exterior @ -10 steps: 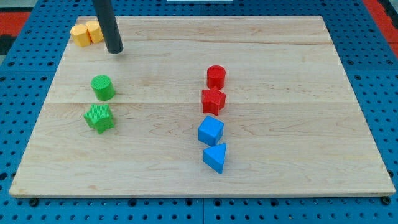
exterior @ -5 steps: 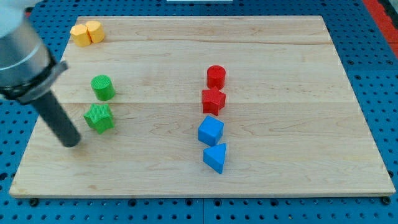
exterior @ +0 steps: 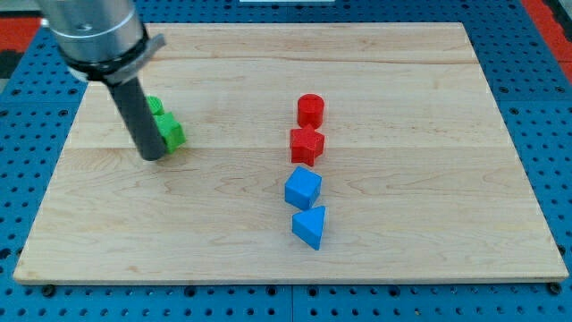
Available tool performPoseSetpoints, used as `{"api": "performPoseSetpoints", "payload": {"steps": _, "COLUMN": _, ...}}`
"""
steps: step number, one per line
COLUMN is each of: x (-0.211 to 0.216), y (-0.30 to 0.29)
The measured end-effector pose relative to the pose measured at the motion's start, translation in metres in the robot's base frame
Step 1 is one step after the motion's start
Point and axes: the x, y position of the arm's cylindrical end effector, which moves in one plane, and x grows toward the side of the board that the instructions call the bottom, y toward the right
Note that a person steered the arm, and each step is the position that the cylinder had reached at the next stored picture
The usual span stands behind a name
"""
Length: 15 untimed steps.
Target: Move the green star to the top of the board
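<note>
The green star (exterior: 171, 132) lies at the board's left, partly hidden behind my rod. My tip (exterior: 152, 154) rests on the board, touching the star's lower left side. A green cylinder (exterior: 155, 106) shows just above the star, mostly hidden by the rod; the two greens touch or nearly touch.
A red cylinder (exterior: 310, 110) and a red block (exterior: 307, 144) stand mid-board, with a blue cube (exterior: 303, 188) and a blue triangular block (exterior: 309, 226) below them. The arm's body (exterior: 94, 31) covers the board's upper left corner. The wooden board (exterior: 402, 179) lies on a blue pegboard.
My tip swung from the upper left down past the star's left, then came up against it. The green star moved up and right, now against the green cylinder. The yellow blocks are now hidden.
</note>
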Motion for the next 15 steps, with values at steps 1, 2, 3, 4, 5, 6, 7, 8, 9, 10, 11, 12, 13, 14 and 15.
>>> {"api": "performPoseSetpoints", "payload": {"steps": 1, "x": -0.031, "y": 0.024}}
{"api": "performPoseSetpoints", "payload": {"steps": 2, "x": -0.034, "y": -0.009}}
{"api": "performPoseSetpoints", "payload": {"steps": 3, "x": -0.032, "y": -0.015}}
{"api": "performPoseSetpoints", "payload": {"steps": 4, "x": -0.060, "y": -0.045}}
{"api": "performPoseSetpoints", "payload": {"steps": 5, "x": -0.069, "y": -0.001}}
{"api": "performPoseSetpoints", "payload": {"steps": 6, "x": -0.076, "y": 0.058}}
{"api": "performPoseSetpoints", "payload": {"steps": 7, "x": -0.101, "y": 0.059}}
{"api": "performPoseSetpoints", "payload": {"steps": 8, "x": -0.093, "y": 0.042}}
{"api": "performPoseSetpoints", "payload": {"steps": 9, "x": -0.091, "y": 0.001}}
{"api": "performPoseSetpoints", "payload": {"steps": 10, "x": -0.119, "y": -0.012}}
{"api": "performPoseSetpoints", "payload": {"steps": 11, "x": -0.129, "y": 0.032}}
{"api": "performPoseSetpoints", "payload": {"steps": 12, "x": -0.165, "y": 0.034}}
{"api": "performPoseSetpoints", "payload": {"steps": 13, "x": -0.182, "y": 0.070}}
{"api": "performPoseSetpoints", "payload": {"steps": 14, "x": -0.196, "y": 0.135}}
{"api": "performPoseSetpoints", "payload": {"steps": 15, "x": -0.221, "y": 0.155}}
